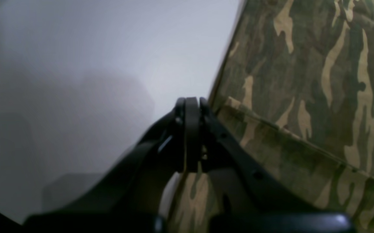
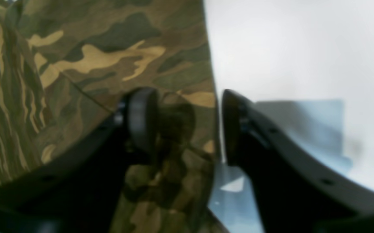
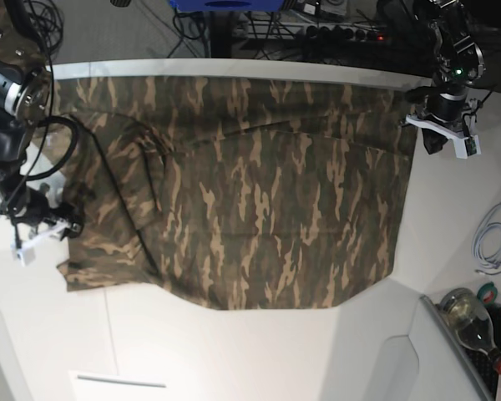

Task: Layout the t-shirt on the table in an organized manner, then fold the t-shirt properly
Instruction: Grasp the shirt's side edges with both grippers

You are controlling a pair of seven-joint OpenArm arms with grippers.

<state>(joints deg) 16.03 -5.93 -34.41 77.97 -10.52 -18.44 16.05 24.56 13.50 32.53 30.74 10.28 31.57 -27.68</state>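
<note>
The camouflage t-shirt (image 3: 250,200) lies spread wide on the white table (image 3: 234,351), with a few wrinkles near its left side. My left gripper (image 3: 432,138) sits at the shirt's far right corner. In the left wrist view the left gripper (image 1: 192,103) is shut, right beside the shirt's (image 1: 303,81) hemmed edge, and no cloth shows between its pads. My right gripper (image 3: 65,227) is at the shirt's left edge. In the right wrist view the right gripper (image 2: 187,126) stands open astride that edge, one finger (image 2: 141,119) over the shirt (image 2: 109,48), the other over bare table (image 2: 287,48).
A glass bottle (image 3: 472,313) lies off the table's right edge, and a white cable lies on the table's right side. Dark cables and a power strip (image 3: 342,33) run behind the far edge. A thin seam line (image 3: 121,382) marks the tabletop at the near left.
</note>
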